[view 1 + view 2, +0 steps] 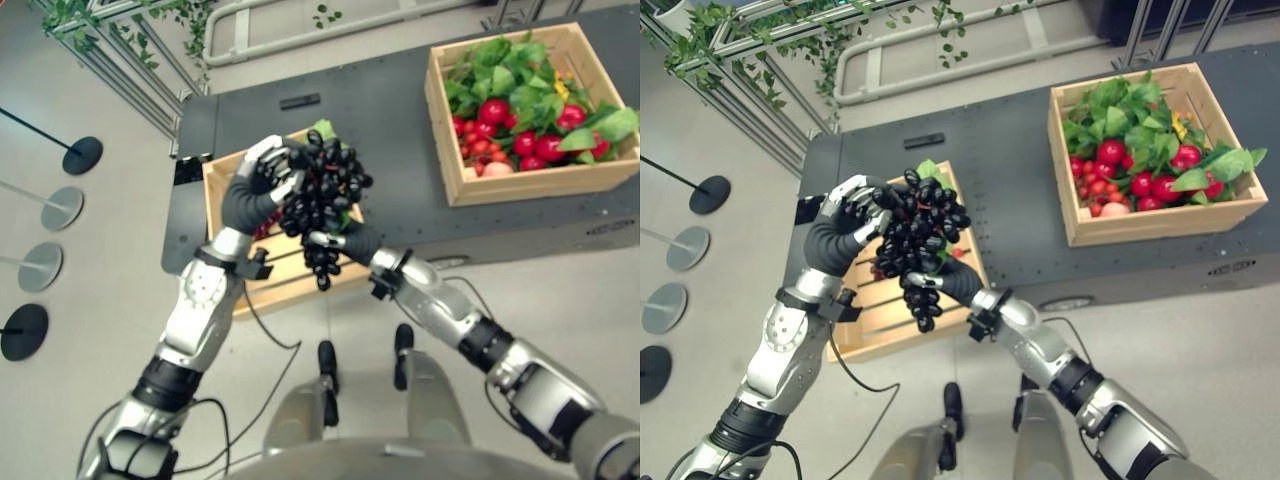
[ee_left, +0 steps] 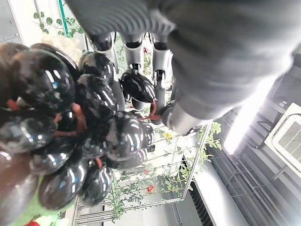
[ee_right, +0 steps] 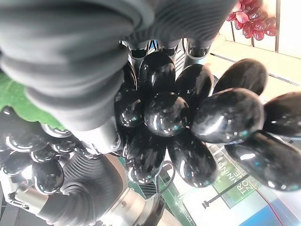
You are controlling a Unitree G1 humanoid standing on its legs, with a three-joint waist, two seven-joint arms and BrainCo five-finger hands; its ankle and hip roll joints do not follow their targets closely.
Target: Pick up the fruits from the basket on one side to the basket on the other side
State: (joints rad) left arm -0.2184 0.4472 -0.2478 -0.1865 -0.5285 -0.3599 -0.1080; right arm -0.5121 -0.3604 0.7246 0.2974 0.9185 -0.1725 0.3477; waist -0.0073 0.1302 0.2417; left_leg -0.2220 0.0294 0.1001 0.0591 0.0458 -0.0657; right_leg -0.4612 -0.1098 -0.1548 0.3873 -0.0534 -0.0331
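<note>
Both hands lift a bunch of black grapes (image 1: 320, 195) above the left crate (image 1: 222, 182) at the bench's (image 1: 400, 110) near left edge: left hand (image 1: 262, 172) has its fingers curled over the top, right hand (image 1: 330, 243) cups it from below, fingers wrapped into the cluster. Risk: loose lower grapes may tear off or the bunch may slip during the carry to the far right crate (image 1: 500, 185), since it is heavy and floppy.

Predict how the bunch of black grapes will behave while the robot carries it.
Probably floppy: the black grapes trail below the right hand. Glossy skins suggest slipperiness, so the left hand helps. Single grapes may detach.
</note>
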